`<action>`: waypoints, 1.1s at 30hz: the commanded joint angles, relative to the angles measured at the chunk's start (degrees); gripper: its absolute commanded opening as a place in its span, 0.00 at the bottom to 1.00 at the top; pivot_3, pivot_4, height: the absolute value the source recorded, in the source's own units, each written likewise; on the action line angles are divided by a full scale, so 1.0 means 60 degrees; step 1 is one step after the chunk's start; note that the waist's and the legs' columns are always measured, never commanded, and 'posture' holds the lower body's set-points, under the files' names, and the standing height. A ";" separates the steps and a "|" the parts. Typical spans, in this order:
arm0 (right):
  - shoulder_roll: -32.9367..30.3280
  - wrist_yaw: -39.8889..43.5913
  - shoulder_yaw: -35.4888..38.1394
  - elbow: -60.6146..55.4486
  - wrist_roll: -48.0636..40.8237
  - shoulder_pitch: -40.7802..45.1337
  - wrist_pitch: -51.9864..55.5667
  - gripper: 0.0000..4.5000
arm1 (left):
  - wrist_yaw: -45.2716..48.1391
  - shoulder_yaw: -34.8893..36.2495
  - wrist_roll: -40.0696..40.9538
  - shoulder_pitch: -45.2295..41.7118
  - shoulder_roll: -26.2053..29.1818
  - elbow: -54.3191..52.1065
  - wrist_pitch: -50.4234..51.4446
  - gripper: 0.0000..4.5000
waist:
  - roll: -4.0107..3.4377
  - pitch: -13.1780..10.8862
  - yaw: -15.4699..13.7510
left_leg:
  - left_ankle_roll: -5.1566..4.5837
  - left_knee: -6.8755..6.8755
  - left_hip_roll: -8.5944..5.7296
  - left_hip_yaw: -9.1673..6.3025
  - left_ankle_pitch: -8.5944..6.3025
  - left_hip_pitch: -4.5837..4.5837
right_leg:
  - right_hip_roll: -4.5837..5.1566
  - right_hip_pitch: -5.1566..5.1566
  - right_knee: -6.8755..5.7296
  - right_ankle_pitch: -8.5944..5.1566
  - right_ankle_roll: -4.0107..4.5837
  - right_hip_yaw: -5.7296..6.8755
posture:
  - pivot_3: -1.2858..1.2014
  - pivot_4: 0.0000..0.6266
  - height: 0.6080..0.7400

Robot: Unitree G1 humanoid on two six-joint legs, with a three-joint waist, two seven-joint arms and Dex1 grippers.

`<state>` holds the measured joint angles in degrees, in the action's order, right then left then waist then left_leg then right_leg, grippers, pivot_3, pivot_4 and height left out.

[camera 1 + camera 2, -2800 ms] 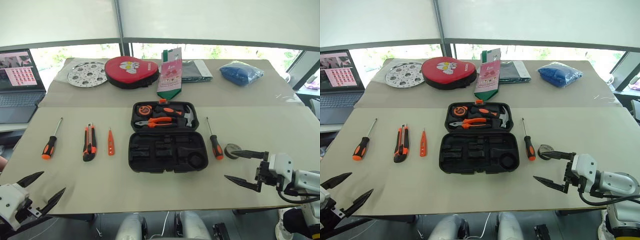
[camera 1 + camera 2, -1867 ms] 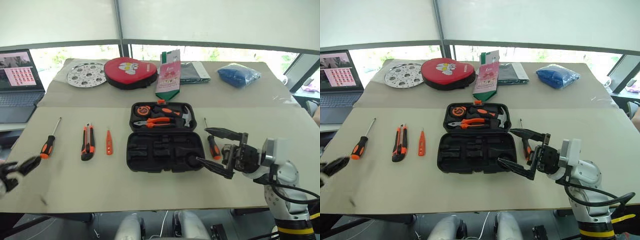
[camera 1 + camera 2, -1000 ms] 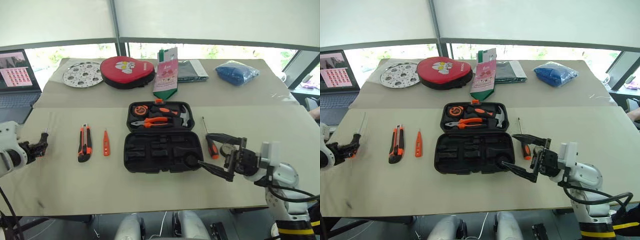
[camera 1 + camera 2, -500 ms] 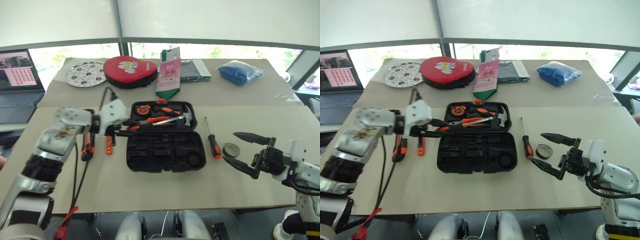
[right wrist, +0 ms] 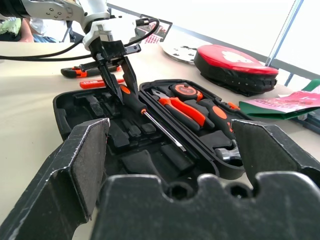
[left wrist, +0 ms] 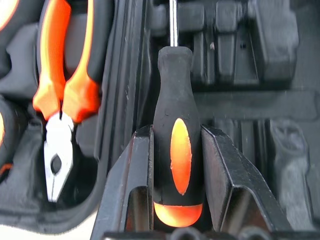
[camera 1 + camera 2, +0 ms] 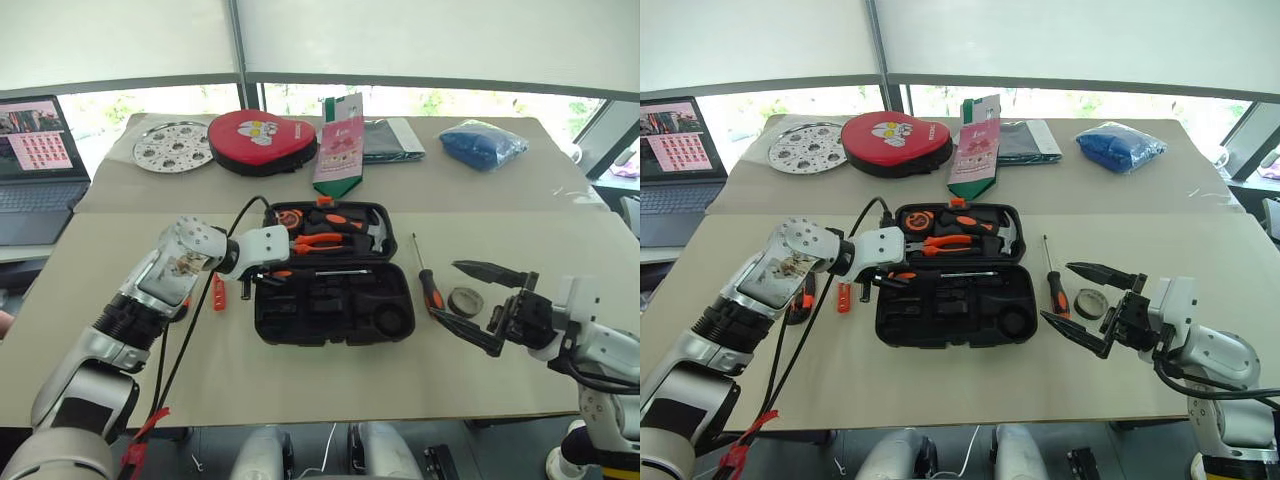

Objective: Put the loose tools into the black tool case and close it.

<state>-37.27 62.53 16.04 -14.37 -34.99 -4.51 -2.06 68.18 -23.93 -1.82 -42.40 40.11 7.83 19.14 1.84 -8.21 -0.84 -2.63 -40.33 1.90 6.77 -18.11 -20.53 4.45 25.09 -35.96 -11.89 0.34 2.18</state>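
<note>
The left arm reaches in from the near left across the table (image 7: 120,370) toward the centre, forearm angled forward and to the right, wrist bent so that the left gripper (image 6: 176,150) points downward over the left end of the black tool case (image 7: 335,315). Its two black fingers (image 6: 131,170) are narrowly set and clamped on the orange-and-black handle of a screwdriver (image 6: 175,145). The shaft of this screwdriver runs to the right along the far edge of the case's near half, just beside the hinge line.

The case lies open at the table's centre. Its far half holds orange-handled pliers (image 7: 322,241), a hammer (image 7: 372,232) and a round tape measure (image 7: 289,217); the moulded recesses of the near half (image 7: 960,305) are otherwise unfilled.

The right arm enters from the near right, forearm roughly level, with the right gripper (image 7: 478,300) pointing left toward the case. Its fingers (image 7: 490,271) are spread wide and hold nothing.

A second screwdriver (image 7: 428,283) lies just right of the case, shaft pointing far. The small grey tape roll (image 7: 465,300) lies beside it, between the right gripper's spread fingers as seen from the head. The utility knife (image 7: 808,295) and the tester pen (image 7: 217,292) lie left of the case, partly behind the left arm.
</note>
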 commanded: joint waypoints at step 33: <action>0.0606 -0.0116 0.0029 -0.0564 -0.0345 -0.0405 0.0196 1.00 | -0.1331 0.2131 0.1605 0.1692 -0.2374 0.1085 -0.1206 0.00 | -0.0003 0.0002 -0.0008 | -0.0010 -0.0062 0.0005 -0.0024 -0.0006 -0.0022 | 0.0005 -0.0008 -0.0015 0.0008 -0.0012 0.0015 | 0.52 0.24 1.00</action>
<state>-33.66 62.18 15.97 -16.60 -36.26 -7.43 -0.80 60.72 -10.23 8.98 -31.45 26.22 13.58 13.35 1.82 -8.20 -0.88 -2.69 -40.70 1.92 6.62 -18.15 -20.65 4.48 25.02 -36.04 -11.84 0.27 2.28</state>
